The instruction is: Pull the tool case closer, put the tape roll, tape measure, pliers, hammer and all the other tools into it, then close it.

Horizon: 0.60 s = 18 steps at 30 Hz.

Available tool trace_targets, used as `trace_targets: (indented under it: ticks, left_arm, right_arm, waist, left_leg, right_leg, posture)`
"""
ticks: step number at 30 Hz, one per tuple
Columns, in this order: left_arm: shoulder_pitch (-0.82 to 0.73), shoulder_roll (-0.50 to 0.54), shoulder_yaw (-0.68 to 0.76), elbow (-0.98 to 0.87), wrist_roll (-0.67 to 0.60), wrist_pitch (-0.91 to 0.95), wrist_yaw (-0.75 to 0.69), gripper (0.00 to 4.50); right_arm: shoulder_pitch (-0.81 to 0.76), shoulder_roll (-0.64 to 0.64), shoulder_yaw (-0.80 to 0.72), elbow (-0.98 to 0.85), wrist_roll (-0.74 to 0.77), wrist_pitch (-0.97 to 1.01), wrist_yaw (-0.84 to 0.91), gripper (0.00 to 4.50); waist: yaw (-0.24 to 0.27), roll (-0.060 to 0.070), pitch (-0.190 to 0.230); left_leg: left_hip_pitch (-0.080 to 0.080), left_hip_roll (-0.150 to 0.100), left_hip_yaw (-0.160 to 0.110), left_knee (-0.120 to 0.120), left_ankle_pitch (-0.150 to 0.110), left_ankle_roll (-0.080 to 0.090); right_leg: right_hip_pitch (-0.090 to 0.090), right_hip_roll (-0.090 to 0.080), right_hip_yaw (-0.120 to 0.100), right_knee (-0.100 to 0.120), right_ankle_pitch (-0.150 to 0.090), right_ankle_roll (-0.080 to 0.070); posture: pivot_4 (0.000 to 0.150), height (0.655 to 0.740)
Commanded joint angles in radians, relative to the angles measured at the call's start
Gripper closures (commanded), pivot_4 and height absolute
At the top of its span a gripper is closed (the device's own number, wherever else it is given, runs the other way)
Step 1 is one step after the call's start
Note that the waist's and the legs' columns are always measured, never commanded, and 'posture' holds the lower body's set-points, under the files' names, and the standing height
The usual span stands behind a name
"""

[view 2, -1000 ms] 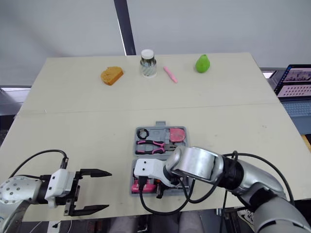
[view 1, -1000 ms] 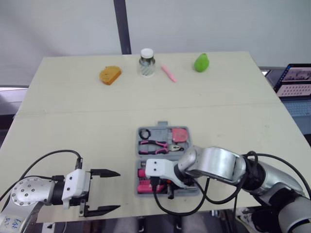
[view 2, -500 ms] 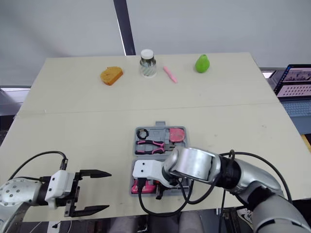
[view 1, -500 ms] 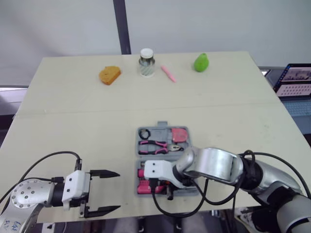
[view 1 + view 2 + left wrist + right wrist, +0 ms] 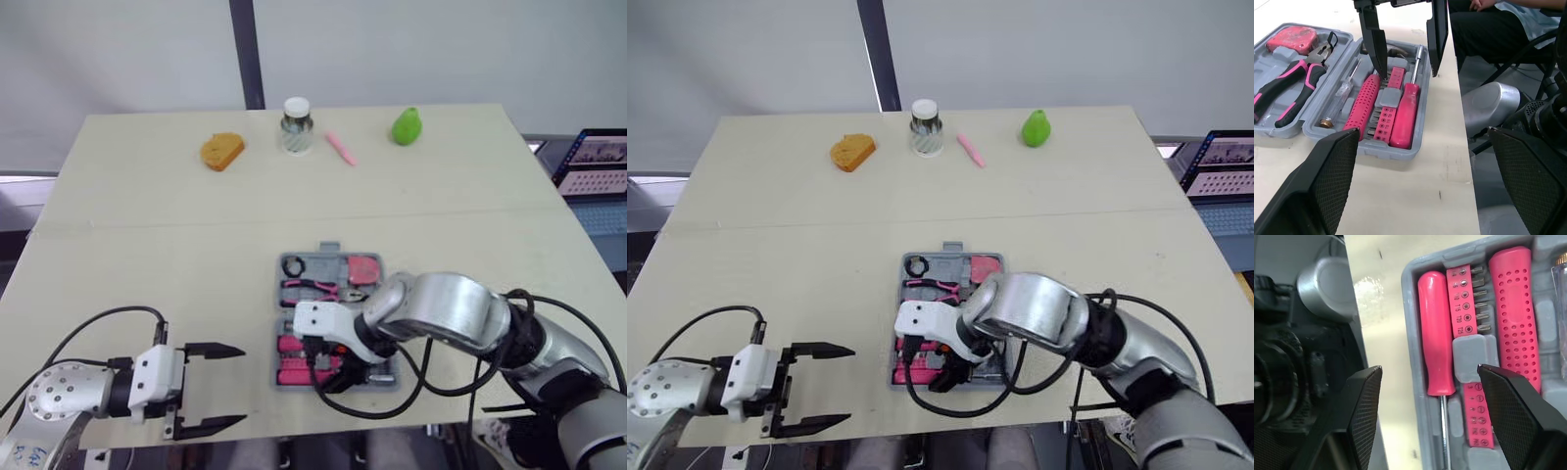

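The grey tool case (image 5: 384,376) lies open near the table's front edge. Its far half holds a black tape roll (image 5: 292,264), a pink tape measure (image 5: 364,267) and pink-handled pliers (image 5: 318,289). The near half holds a hammer with a dotted pink handle (image 5: 1364,105), a pink screwdriver (image 5: 1406,115) and a bit holder (image 5: 1469,308). My right gripper (image 5: 1405,54) hangs open just above the near half, fingers pointing down, holding nothing. My left gripper (image 5: 220,387) stands open and empty at the front left, well apart from the case.
Along the table's far edge stand an orange object (image 5: 221,150), a glass jar (image 5: 296,124), a pink pen (image 5: 340,148) and a green pear (image 5: 406,125). A laptop (image 5: 593,162) sits off the table's right side. A seated person (image 5: 1508,24) is beyond the front edge.
My right arm has risen and its gripper has shifted a little away from the front edge over the case's near half. The left gripper has barely moved.
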Motion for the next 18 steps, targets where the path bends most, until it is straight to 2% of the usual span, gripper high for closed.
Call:
trace_targets:
  ticks: [1, 3, 6, 7, 8, 13, 18]
  left_arm:
    - [-0.002, -0.006, -0.005, -0.015, -0.005, -0.011, -0.003, 0.0]
    - [-0.004, -0.007, -0.006, -0.013, -0.004, -0.012, -0.003, 0.0]
    - [-0.006, -0.009, -0.005, -0.008, -0.005, -0.016, -0.003, 0.0]
    - [-0.006, -0.01, -0.004, -0.007, -0.005, -0.017, -0.003, 0.0]
    - [-0.006, -0.01, -0.003, -0.004, -0.006, -0.019, -0.004, 0.0]
    - [0.0, -0.018, 0.003, 0.009, -0.003, -0.036, -0.002, 0.0]
    - [0.015, -0.026, 0.007, 0.02, 0.006, -0.059, 0.001, 0.0]
  right_arm:
    - [0.07, -0.032, -0.093, -0.072, 0.036, -0.055, 0.026, 1.44]
    - [0.138, -0.067, -0.128, -0.092, 0.022, -0.137, 0.029, 2.0]
    - [0.264, -0.107, -0.184, -0.106, 0.003, -0.292, 0.051, 3.43]
    - [0.308, -0.116, -0.201, -0.105, -0.003, -0.345, 0.06, 4.06]
    - [0.344, -0.119, -0.214, -0.103, -0.009, -0.392, 0.07, 4.46]
    - [0.514, -0.165, -0.215, -0.077, -0.12, -0.699, 0.154, 4.49]
    - [0.582, -0.158, -0.177, 0.037, -0.255, -0.908, 0.199, 4.49]
  waist:
    - [0.001, 0.0, 0.0]
    - [0.001, 0.0, 0.0]
    - [0.002, 0.0, 0.0]
    - [0.002, 0.0, 0.0]
    - [0.002, 0.0, 0.0]
    - [0.002, -0.001, 0.0]
    - [0.002, -0.001, 0.0]
  left_leg:
    - [0.0, 0.0, 0.0, 0.0, 0.0, 0.0]
    - [0.0, 0.0, 0.0, 0.0, 0.0, 0.0]
    - [0.0, 0.0, 0.0, 0.0, 0.0, 0.0]
    - [0.0, 0.0, 0.001, 0.0, 0.0, 0.0]
    - [0.0, 0.0, 0.001, 0.0, 0.0, 0.0]
    - [0.001, 0.0, 0.001, -0.001, 0.0, 0.0]
    - [0.001, 0.0, 0.001, -0.001, 0.0, 0.0]
  right_leg:
    - [0.0, 0.0, 0.0, 0.0, 0.0, 0.0]
    - [0.0, 0.0, 0.0, 0.0, 0.0, 0.0]
    - [0.0, 0.0, 0.0, 0.0, 0.0, 0.0]
    - [0.001, 0.0, 0.0, -0.001, 0.0, 0.0]
    - [0.001, 0.0, 0.0, -0.001, 0.0, 0.0]
    - [0.001, 0.001, 0.0, -0.001, 0.0, 0.0]
    - [0.002, 0.001, 0.0, -0.001, 0.0, 0.0]
  posture:
    - [0.15, 0.695]
    - [0.15, 0.695]
    - [0.15, 0.695]
    - [0.15, 0.695]
    - [0.15, 0.695]
    - [0.15, 0.695]
    - [0.15, 0.695]
